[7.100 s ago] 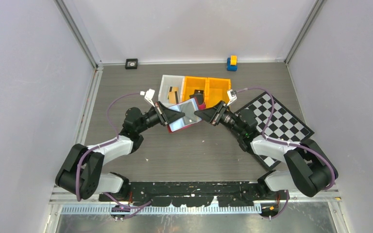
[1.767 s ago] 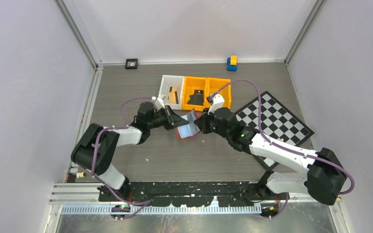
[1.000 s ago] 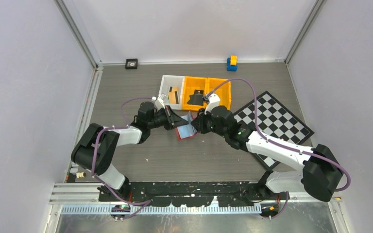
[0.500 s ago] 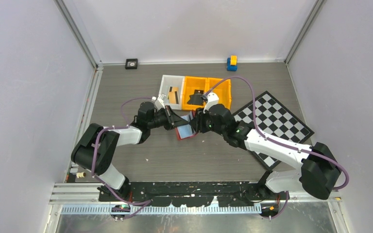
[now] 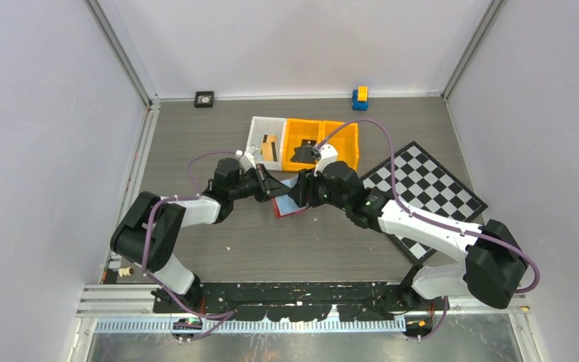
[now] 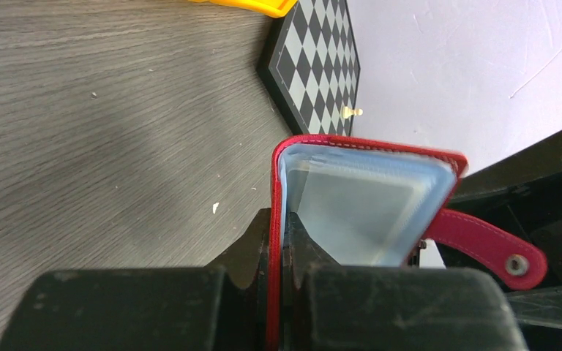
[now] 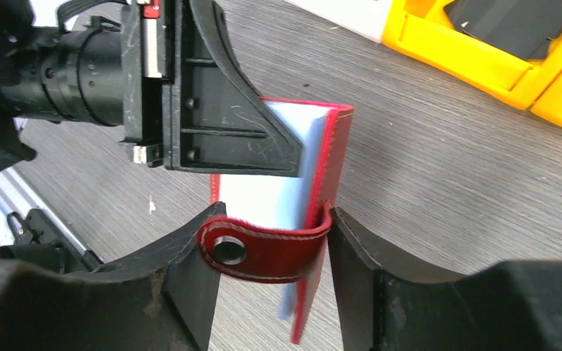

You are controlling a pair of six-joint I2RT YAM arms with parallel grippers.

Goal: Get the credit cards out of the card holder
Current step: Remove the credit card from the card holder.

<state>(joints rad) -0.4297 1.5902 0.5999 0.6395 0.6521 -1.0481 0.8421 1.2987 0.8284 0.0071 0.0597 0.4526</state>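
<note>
The card holder (image 5: 288,202), a red folding wallet with pale bluish clear sleeves (image 6: 366,197), hangs just above the table between the two arms. My left gripper (image 6: 282,227) is shut on its red cover from the left. My right gripper (image 7: 274,219) is open. The red snap tab (image 7: 263,252) and the cover's edge (image 7: 336,161) stand between its spread fingers. In the top view the right gripper (image 5: 301,192) meets the holder from the right. No credit cards show in the sleeves. A small tan card (image 5: 269,143) lies in the white bin.
A white bin (image 5: 256,132) and two orange bins (image 5: 301,122) stand just behind the holder, with black pieces in the left orange one. A chequered board (image 5: 430,188) lies to the right. A blue and yellow block (image 5: 359,97) and a small black square (image 5: 204,99) sit by the back wall.
My right gripper's jaws have spread apart around the snap tab, and that arm has crept slightly left towards the holder. The left gripper keeps its hold and has moved down.
</note>
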